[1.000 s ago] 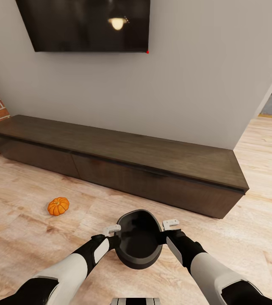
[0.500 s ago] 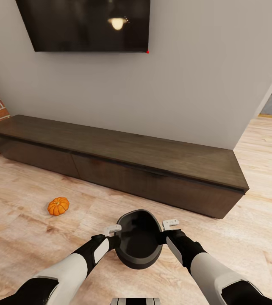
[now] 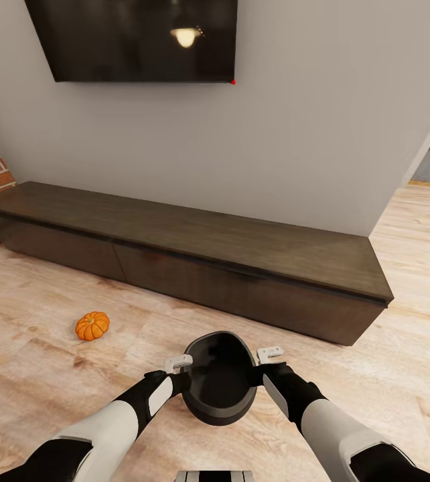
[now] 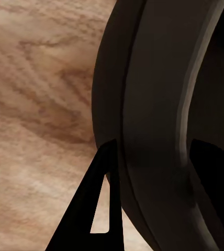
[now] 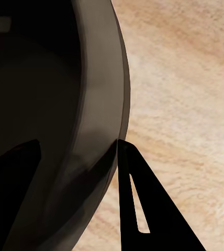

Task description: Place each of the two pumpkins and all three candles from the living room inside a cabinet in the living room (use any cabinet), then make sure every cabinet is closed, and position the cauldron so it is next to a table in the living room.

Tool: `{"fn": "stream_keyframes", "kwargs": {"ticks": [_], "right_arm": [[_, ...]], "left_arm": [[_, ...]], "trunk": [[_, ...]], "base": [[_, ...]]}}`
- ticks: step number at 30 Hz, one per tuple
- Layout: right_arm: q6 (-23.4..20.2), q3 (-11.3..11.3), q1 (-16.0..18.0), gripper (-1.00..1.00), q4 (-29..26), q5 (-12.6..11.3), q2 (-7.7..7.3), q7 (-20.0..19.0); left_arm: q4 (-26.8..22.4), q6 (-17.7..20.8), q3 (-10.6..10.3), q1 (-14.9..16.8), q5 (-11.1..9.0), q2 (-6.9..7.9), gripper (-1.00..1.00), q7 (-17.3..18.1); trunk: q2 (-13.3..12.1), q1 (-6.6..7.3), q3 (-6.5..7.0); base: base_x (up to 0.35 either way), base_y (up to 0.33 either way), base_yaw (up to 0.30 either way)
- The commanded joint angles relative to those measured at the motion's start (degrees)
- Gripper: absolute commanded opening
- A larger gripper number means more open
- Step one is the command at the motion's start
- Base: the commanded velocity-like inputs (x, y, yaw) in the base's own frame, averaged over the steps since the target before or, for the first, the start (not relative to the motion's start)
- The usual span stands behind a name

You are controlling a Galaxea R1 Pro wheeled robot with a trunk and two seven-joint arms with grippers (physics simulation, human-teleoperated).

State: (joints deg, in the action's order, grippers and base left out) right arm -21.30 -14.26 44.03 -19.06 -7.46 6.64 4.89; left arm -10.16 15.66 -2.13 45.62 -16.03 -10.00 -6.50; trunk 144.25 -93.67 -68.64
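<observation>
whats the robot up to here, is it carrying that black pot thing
Yes. The robot holds the dark cauldron between both arms, the left claw on one side of the rim and the right claw on the other, each with a finger inside and one outside the wall. It faces the long dark cabinet, whose drawer fronts look closed. One pumpkin sits on the wood floor, apart from the cabinet.

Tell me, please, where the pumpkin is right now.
In the head view the pumpkin lies on the wood floor at the left, in front of the closed cabinet and left of the cauldron.
</observation>
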Motion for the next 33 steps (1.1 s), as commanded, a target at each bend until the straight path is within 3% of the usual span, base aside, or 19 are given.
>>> {"fn": "stream_keyframes", "kwargs": {"ticks": [1,9,33], "right_arm": [[-0.32,-0.42,0.00,-1.00,-0.10,-0.27,-0.05,0.50],[-0.32,-0.42,0.00,-1.00,-0.12,-0.34,-0.05,0.54],[-0.41,-0.51,0.00,-1.00,-0.10,-0.36,-0.05,0.56]], "left_arm": [[-0.12,0.34,-0.33,-0.01,-0.14,0.00,-1.00,-0.44],[-0.12,0.42,-0.28,-0.01,-0.14,0.00,-1.00,1.02],[-0.12,0.43,-0.29,-0.01,-0.14,0.00,-1.00,1.14]], "trunk": [[0.02,0.01,-0.05],[0.02,0.01,-0.05],[0.02,0.01,-0.05]], "base": [[0.000,0.000,0.000],[0.000,0.000,0.000],[0.000,0.000,0.000]]}}
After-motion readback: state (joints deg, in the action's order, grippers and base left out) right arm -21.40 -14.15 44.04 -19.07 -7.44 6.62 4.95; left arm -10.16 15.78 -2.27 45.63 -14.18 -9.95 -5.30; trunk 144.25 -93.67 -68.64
